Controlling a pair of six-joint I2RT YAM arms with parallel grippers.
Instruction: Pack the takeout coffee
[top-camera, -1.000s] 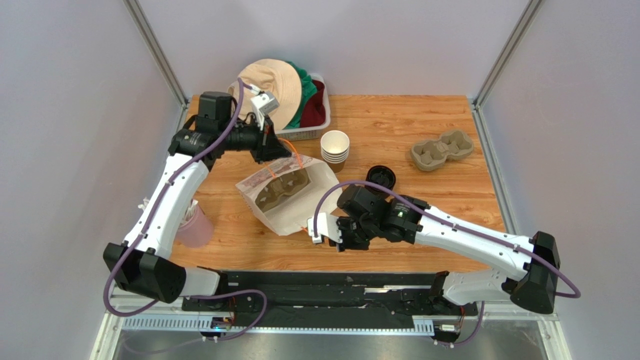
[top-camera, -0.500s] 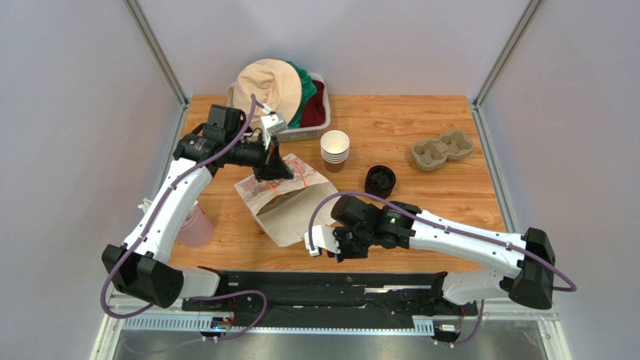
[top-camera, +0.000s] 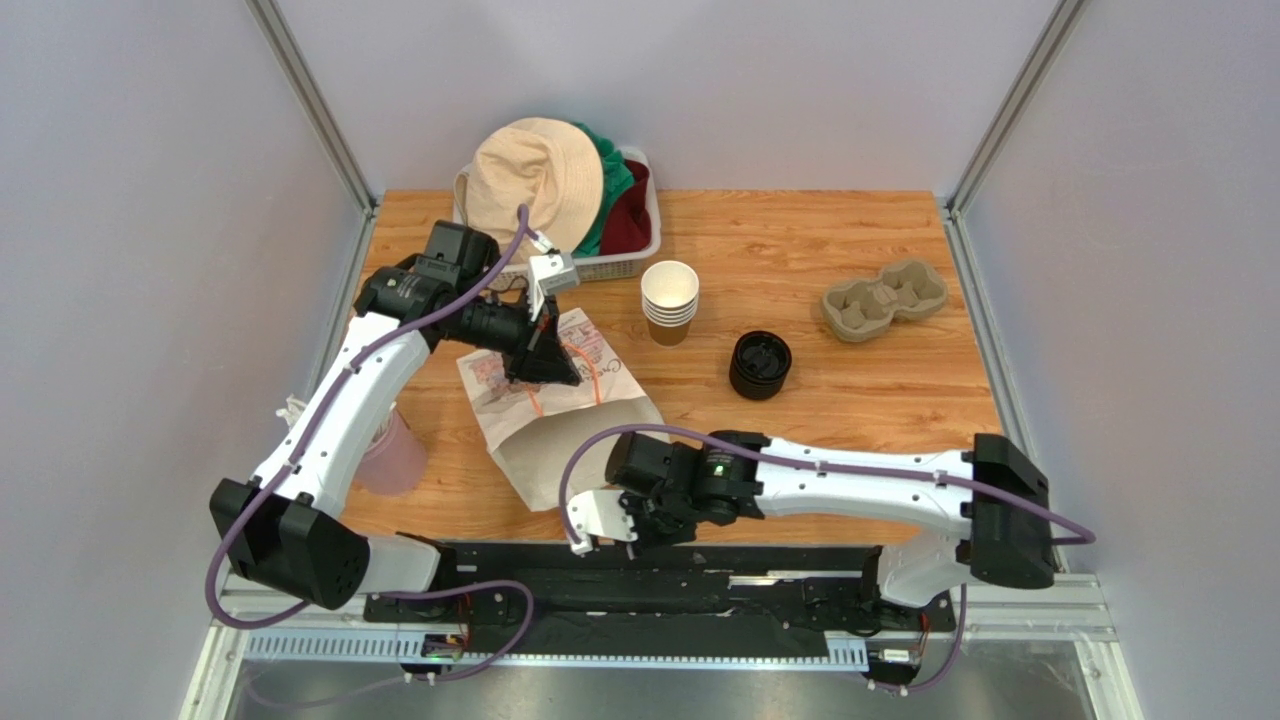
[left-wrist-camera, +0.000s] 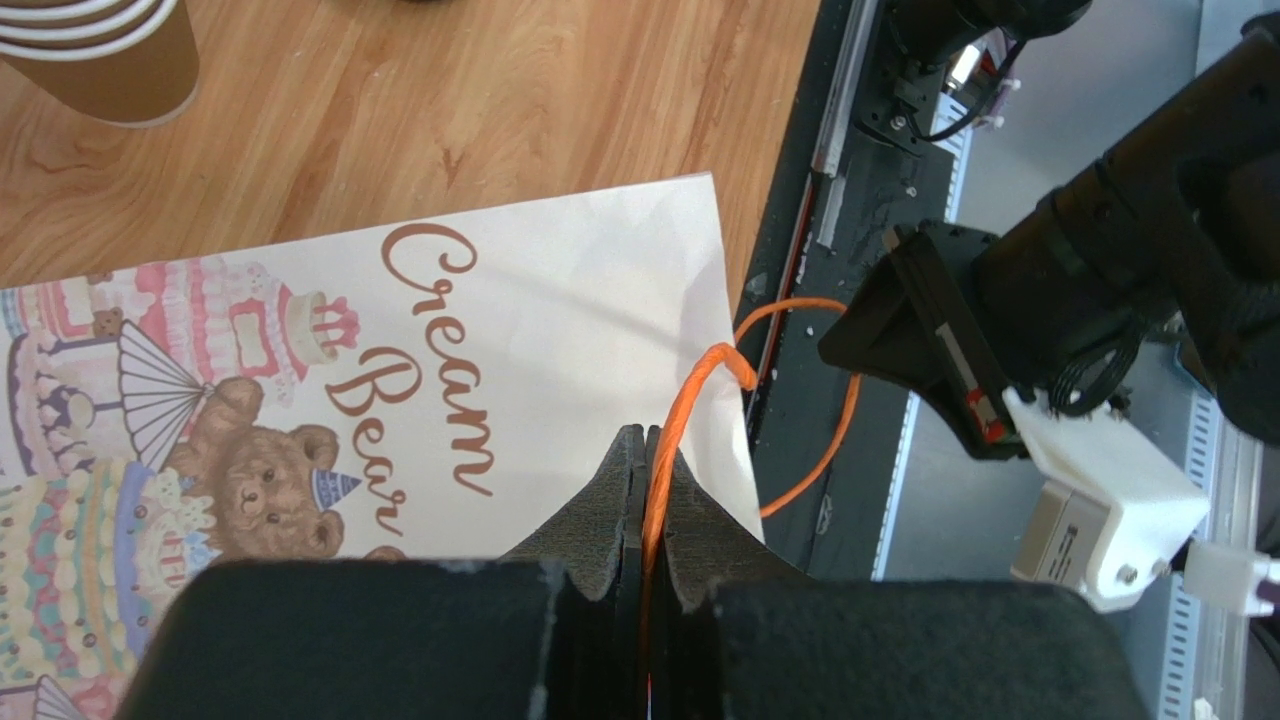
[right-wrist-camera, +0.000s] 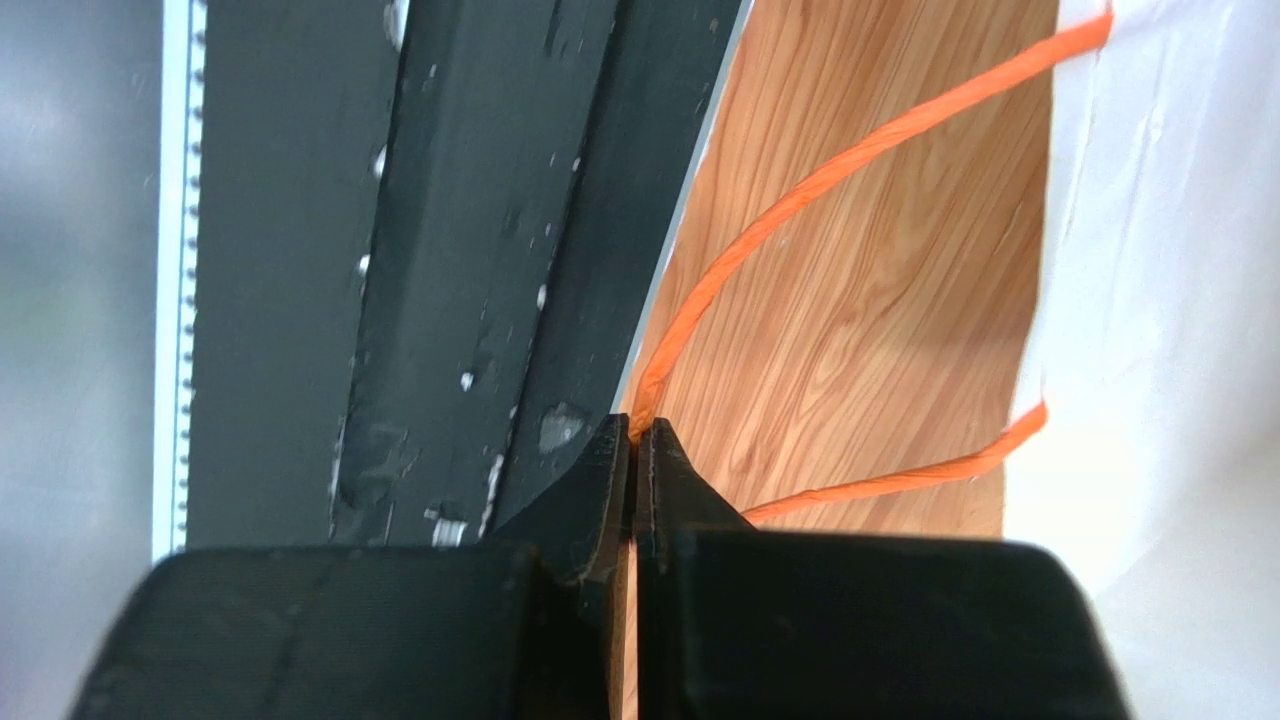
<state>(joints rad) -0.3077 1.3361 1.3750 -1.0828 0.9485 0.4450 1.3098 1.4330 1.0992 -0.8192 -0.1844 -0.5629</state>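
Top external view has the printed paper bag (top-camera: 564, 428) lying on the table (top-camera: 872, 405), its inside hidden. Left tool (left-wrist-camera: 646, 450) is clenched on one orange handle (left-wrist-camera: 703, 375); right tool (right-wrist-camera: 633, 438) pinches the other handle (right-wrist-camera: 857, 150) at the near table edge. No lidded takeout coffee shows; only bare stacked cups (top-camera: 670, 296) and black lids (top-camera: 760, 365) stand beyond the bag, so whether it is packed I cannot tell. A second ago the bag gaped over a cardboard carrier; now its mouth is drawn flat.
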